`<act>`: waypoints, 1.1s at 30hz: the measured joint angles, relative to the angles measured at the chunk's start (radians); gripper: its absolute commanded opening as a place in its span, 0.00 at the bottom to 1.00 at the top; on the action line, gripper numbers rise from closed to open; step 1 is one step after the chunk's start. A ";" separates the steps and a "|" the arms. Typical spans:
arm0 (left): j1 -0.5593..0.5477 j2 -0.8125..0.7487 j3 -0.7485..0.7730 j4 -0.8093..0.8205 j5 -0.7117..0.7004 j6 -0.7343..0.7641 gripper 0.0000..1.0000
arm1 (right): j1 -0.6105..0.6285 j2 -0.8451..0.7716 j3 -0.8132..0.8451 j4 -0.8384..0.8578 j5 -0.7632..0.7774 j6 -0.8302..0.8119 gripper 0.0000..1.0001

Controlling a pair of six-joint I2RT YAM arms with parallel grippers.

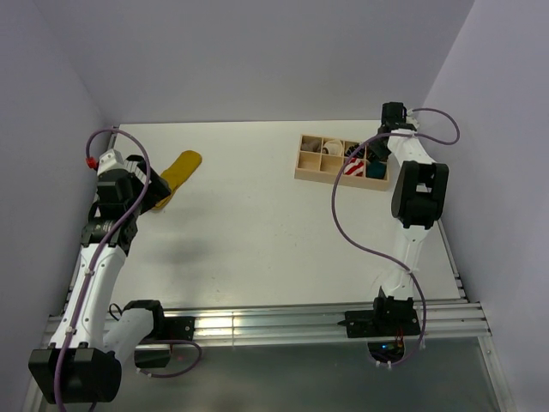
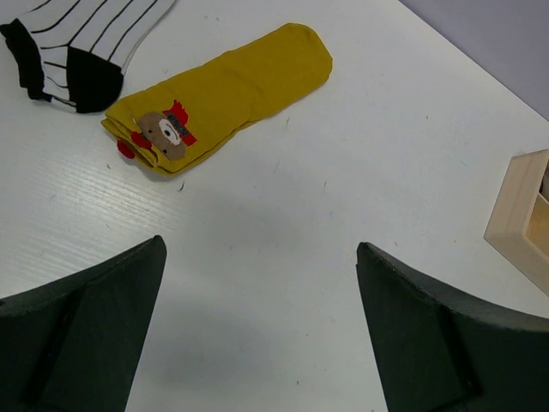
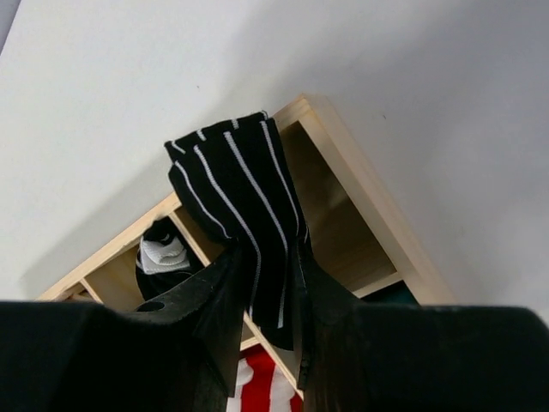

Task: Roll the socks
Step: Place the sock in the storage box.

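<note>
A flat white tabletop (image 1: 257, 245) fills the scene, enclosed by pale lavender walls (image 1: 257, 51) at the back and on both sides. Silver aluminium rails (image 1: 274, 324) run along its near edge, with a grey surface (image 1: 283, 378) below them. The light is even and the shadows are soft.

A white table (image 2: 360, 146) is seen beneath the left pincer (image 2: 260, 249); ahead of that pincer and to its left, a yellow sock (image 2: 232, 90) is laid flat on the bare surface, a bear figure being shown at its nearer end; beyond that end, farther left, a white sock with black stripes (image 2: 94, 34) is spread, its black patch just beside the yellow one, though contact cannot be told; far to the pincer's right, a wooden compartment box (image 2: 517, 215) is set on the table, directly below the right pincer (image 3: 268, 292).
</note>
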 measured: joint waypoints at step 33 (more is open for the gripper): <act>0.000 0.042 -0.003 0.000 0.013 0.000 0.98 | -0.005 0.131 0.184 -0.257 -0.069 0.158 0.31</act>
